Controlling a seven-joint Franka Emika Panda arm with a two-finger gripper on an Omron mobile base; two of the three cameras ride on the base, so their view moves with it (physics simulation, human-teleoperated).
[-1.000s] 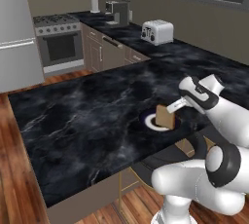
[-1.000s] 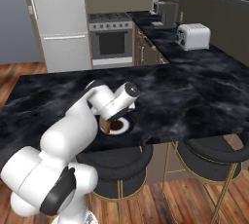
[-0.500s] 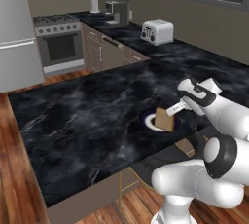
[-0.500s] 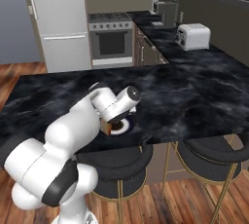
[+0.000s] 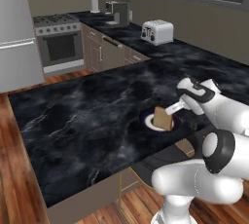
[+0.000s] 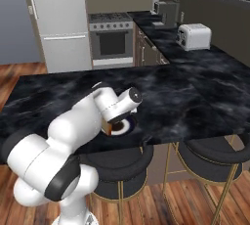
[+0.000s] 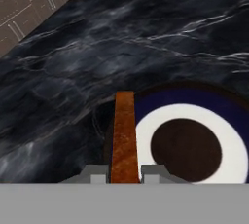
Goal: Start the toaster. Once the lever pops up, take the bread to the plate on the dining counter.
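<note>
Hand view: the jaws [image 7: 125, 169] pinch the thin tan-brown bread slice [image 7: 124, 135] on edge, over the blue-ringed round plate's [image 7: 187, 102] rim.

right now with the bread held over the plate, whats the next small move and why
Probably lower a little and then open: the gripper is shut on the bread, held on edge over the plate near its rim on the dining counter. Whether it touches the plate is unclear.
</note>
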